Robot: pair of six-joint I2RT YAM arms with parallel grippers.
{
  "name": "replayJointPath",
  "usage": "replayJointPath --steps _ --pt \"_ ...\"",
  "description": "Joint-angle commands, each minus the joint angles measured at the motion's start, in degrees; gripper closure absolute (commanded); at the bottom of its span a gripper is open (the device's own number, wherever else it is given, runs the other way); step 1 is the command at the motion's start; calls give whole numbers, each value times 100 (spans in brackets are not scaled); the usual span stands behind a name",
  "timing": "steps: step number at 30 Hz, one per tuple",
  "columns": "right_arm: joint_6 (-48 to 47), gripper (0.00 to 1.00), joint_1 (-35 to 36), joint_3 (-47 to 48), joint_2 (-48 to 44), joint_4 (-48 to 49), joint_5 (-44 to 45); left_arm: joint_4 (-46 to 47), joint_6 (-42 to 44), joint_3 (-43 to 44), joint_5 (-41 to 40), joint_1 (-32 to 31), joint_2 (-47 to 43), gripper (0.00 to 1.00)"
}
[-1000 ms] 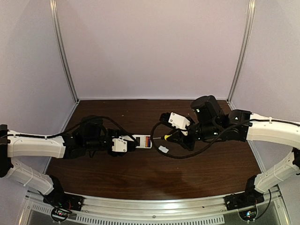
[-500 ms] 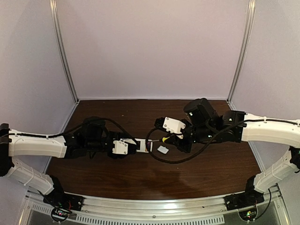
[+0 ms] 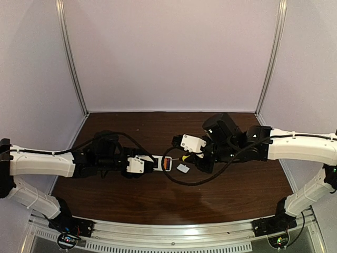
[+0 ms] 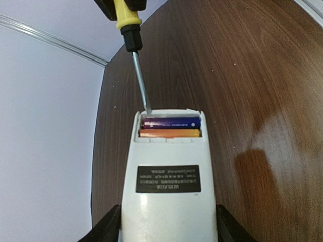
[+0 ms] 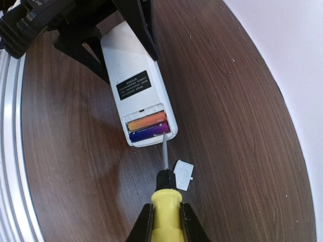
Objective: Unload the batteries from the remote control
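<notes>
The white remote control is held back-up above the brown table, and my left gripper is shut on its long sides. Its compartment is uncovered and shows two batteries side by side, one blue-purple and one orange. My right gripper is shut on a yellow-handled screwdriver. The screwdriver's tip rests at the compartment's end edge, beside one end of the blue-purple battery.
A small white lid piece lies on the table just right of the screwdriver shaft. A black cable loops under the right wrist. Pale walls and metal posts enclose the table.
My right arm has moved left with the screwdriver, bringing its tip to the remote's battery compartment. The left gripper still holds the remote, and the lid has not moved.
</notes>
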Motion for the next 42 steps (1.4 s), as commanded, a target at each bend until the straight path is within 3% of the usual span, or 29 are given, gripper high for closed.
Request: replayJointPath --steps 1,42 --pt "-85 100 53 138 85 101 200 131 -101 187 143 -29 64 100" --pt "-111 100 326 191 355 187 435 -141 -205 269 471 -47 118 100"
